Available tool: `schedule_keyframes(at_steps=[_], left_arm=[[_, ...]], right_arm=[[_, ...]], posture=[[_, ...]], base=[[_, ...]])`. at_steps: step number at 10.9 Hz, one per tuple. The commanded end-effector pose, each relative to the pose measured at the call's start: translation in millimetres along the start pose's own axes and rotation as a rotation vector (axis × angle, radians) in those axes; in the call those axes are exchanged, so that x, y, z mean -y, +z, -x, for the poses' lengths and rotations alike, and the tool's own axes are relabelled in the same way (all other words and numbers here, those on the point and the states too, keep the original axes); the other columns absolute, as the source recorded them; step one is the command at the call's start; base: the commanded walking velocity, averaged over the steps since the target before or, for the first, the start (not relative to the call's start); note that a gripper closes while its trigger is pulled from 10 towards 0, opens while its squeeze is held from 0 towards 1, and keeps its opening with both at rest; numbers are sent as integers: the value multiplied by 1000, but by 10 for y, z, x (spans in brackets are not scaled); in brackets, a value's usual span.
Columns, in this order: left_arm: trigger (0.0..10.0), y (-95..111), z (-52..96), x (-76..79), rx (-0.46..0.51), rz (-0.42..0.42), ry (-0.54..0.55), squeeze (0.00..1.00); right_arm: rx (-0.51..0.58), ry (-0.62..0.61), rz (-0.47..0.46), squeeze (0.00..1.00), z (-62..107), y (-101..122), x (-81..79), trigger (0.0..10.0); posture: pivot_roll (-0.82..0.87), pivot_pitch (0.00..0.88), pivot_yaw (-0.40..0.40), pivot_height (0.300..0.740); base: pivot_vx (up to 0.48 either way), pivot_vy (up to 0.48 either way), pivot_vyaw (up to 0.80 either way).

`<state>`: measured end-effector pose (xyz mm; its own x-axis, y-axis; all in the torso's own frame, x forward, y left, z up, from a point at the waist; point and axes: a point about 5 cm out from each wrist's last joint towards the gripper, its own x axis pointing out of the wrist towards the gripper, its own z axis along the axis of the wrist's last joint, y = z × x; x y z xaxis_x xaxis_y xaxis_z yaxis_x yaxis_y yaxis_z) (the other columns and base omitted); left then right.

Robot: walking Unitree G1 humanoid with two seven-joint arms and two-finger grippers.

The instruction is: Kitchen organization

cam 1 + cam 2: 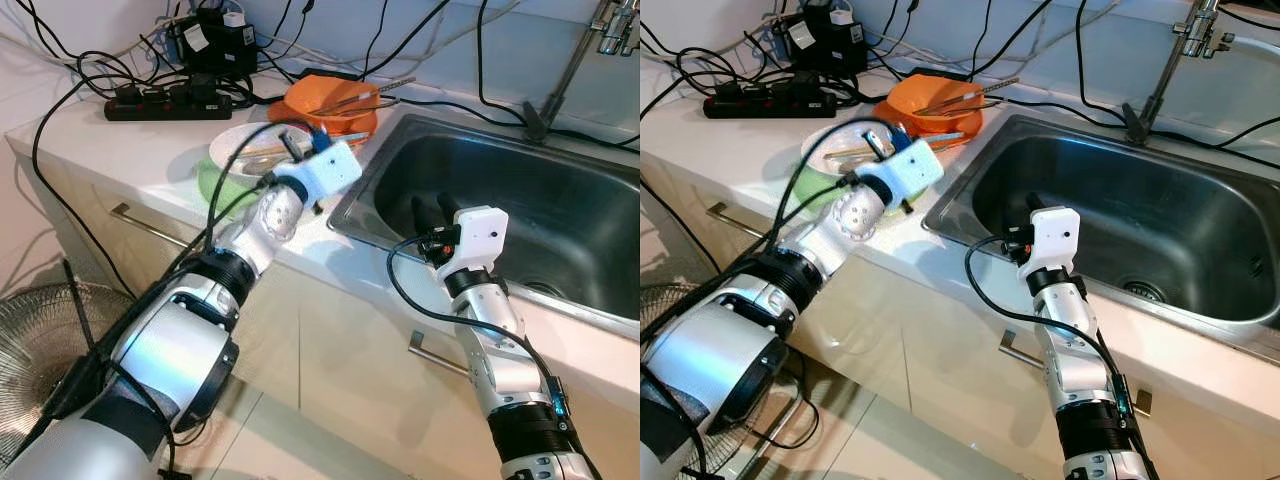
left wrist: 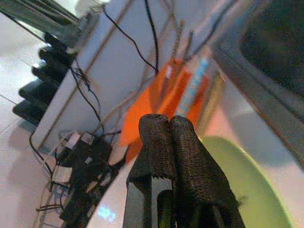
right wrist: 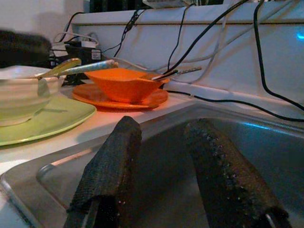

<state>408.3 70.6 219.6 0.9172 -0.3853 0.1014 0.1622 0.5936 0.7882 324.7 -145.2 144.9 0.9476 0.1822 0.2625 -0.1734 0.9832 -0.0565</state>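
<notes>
Left tool (image 2: 168,142): fingers pressed together, holding nothing, above green plate (image 3: 57,118) on tabletop (image 1: 130,150). Right tool (image 3: 164,156): fingers apart, empty, above sink (image 1: 1160,220) near its left side. Orange bowl (image 3: 126,83) sits on orange plate (image 3: 142,100) beside sink.

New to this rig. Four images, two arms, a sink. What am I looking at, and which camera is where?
It is a humanoid robot at a kitchen counter. The two wide pictures come from a stereo camera on its head, looking down; the other two come from cameras on each wrist, looking along the fingers.

The left hand hovers over the dishes with its fingers pressed together, holding nothing. The right hand hovers above the steel sink, fingers apart and empty.

On the counter: a white bowl on a green plate, an orange bowl on an orange plate, both with utensils, plus a black power strip and cables.
</notes>
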Motion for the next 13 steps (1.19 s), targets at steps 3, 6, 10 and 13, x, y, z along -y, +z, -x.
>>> schedule_keyframes(at_steps=[3, 6, 10, 13], left_arm=[[10000, 295, -41, -133, 148, 170, 9, 0], [10000, 314, 22, -8, 198, 201, -36, 1000], [10000, 181, 166, 179, 188, 201, -67, 1000], [10000, 142, 222, 193, 182, 186, -66, 1000]], right_arm=[[-9, -11, -14, 0, -14, -14, 5, 10000], [-16, -12, -19, 0, -5, -32, -8, 10000], [-15, -9, -24, 0, 1, -32, -21, 10000], [-16, -1, -30, 0, -9, -37, -45, 10000]], posture=[[145, 0, 6, 740], [149, 5, 6, 740], [141, 9, 9, 740], [148, 0, 5, 740]], base=[[0, 0, 0], [0, 0, 0], [0, 0, 0], [0, 0, 0]])
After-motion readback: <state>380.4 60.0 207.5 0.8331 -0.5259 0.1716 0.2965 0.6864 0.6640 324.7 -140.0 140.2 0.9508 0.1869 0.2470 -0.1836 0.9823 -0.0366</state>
